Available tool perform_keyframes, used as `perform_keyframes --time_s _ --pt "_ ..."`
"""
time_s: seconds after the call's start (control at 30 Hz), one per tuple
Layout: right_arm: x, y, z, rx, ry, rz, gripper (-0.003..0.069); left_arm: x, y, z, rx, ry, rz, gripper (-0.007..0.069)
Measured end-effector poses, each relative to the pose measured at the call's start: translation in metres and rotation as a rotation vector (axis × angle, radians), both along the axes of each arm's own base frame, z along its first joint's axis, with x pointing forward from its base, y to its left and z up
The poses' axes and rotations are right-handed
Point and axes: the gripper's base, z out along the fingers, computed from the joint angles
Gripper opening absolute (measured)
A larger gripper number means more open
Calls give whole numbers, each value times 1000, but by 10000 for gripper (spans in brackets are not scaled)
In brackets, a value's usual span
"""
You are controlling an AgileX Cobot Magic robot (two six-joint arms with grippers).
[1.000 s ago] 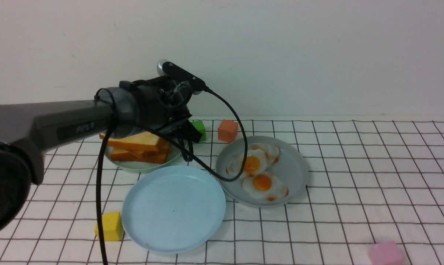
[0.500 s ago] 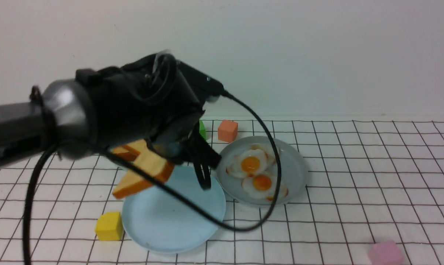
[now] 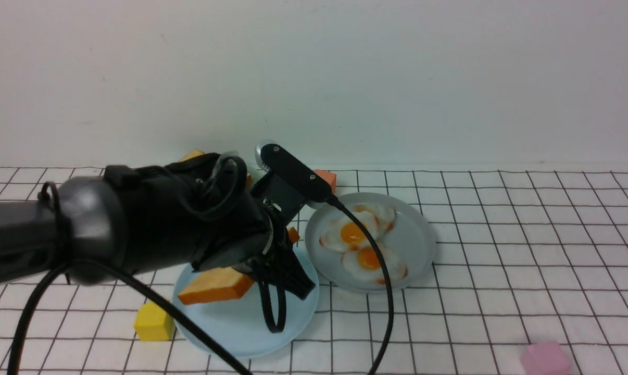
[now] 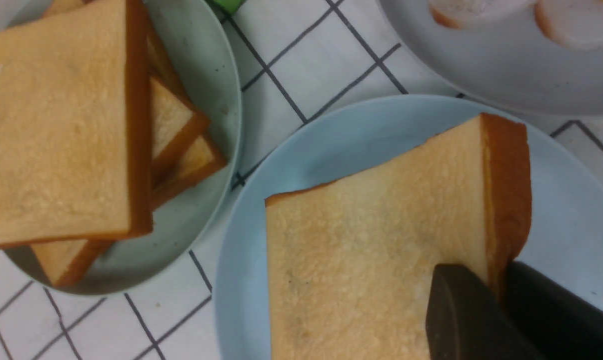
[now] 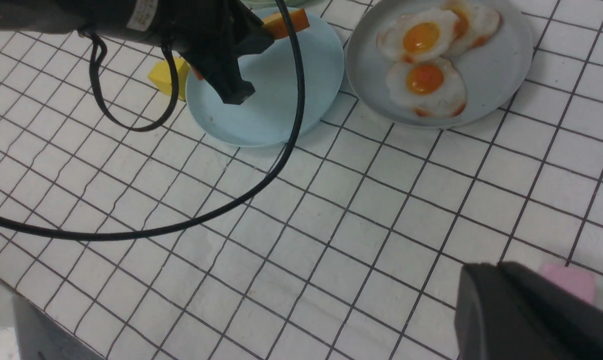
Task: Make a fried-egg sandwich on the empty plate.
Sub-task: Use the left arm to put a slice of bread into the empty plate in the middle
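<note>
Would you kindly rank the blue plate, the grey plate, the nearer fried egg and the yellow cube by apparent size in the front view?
1. blue plate and grey plate: about alike; the blue one is nearer and partly hidden by the left arm, so unranked.
2. nearer fried egg.
3. yellow cube, smallest.

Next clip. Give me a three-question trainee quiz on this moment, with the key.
1. True or false: the fingers of the left gripper pinch a toast slice over the blue plate.
2. Which plate holds the fried eggs? A) the blue plate B) the grey plate C) neither
3. What colour is the block beside the blue plate, on the robot's left?
Key: 1 true; 2 B; 3 yellow.
</note>
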Motion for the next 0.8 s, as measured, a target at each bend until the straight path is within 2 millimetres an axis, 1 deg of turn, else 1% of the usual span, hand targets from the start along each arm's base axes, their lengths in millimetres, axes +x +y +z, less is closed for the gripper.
perform_keyframes --time_s 0.2,0.33,0.4,0.5,0.63,0.7,0.8 --pt "-1 0 0 1 8 4 46 4 -2 -9 49 -16 -37 69" --pt "-1 1 0 5 14 8 46 7 -4 -23 69 8 -45 69" --pt "-1 1 -1 4 16 9 46 7 -5 -25 73 13 -45 69" --pt "-2 1 -1 3 23 13 46 8 -5 -27 73 18 -40 95" --pt "-2 1 -1 4 29 17 48 8 -5 -27 72 19 -37 206" --pt "-3 2 -1 12 31 19 49 7 -5 -28 68 24 -31 295" --pt "-3 2 -1 20 33 22 56 5 -4 -28 53 53 0 397"
